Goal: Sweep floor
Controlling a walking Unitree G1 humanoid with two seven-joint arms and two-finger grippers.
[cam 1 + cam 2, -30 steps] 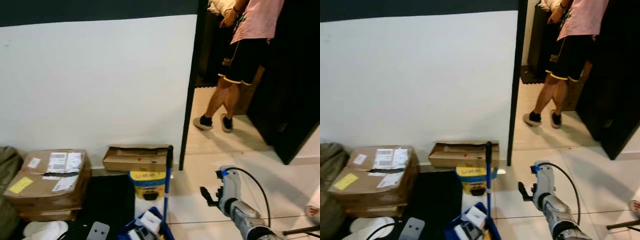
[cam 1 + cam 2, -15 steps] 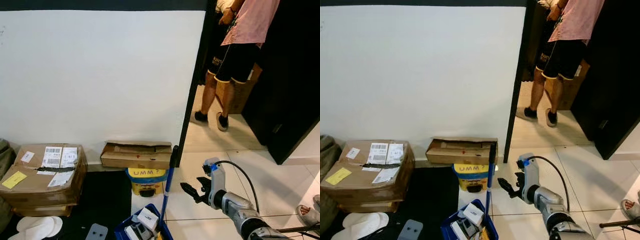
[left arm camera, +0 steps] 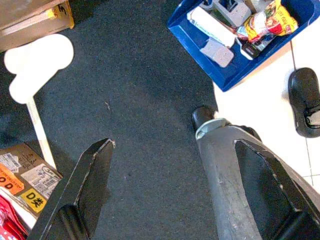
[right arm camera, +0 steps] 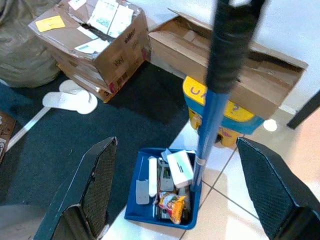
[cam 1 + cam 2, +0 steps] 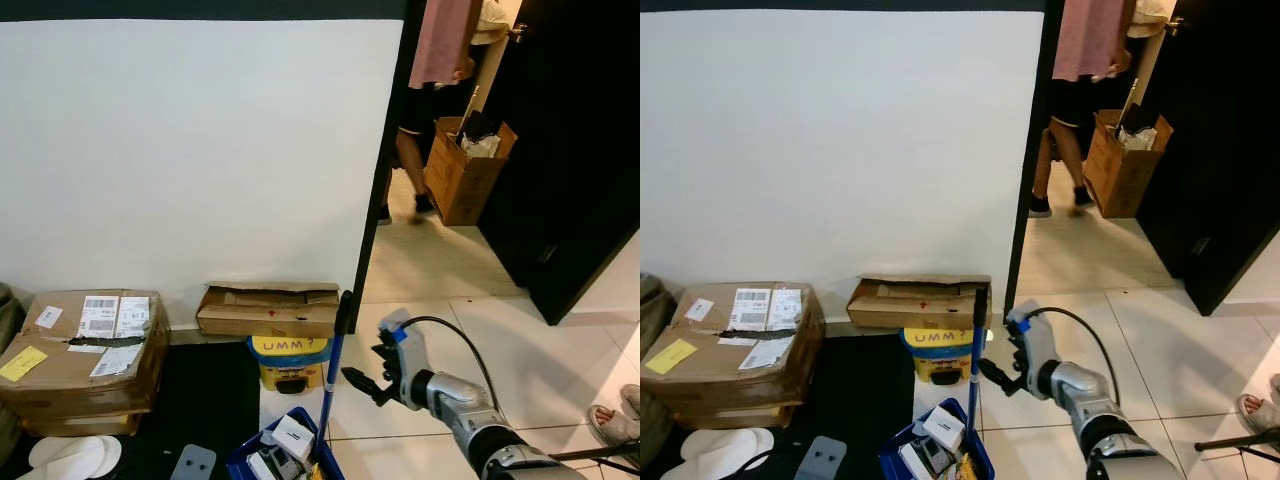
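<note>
At the lower left of the head view a taped box with white labels sits on a dark mat, with a white slipper below it at the bottom edge. Right of it, a flat open carton lies against the white wall, and a yellow tub stands under that. At bottom centre a blue tray holds small packets.

The broom, a blue pole with a black grip on top, stands upright just right of the tub, its foot beside the tray. The right gripper reaches in from the lower right, fingers spread wide, tips just beside the pole but not closed on it. In the right wrist view the pole stands between the two parted fingers, further out than their tips.

In the left wrist view the left gripper hangs over the mat, fingers apart, with the tray's corner at the upper right.

In the upper right, through the doorway, a person stands by an open box on pale tiles. A sandalled foot shows at the lower right edge.
</note>
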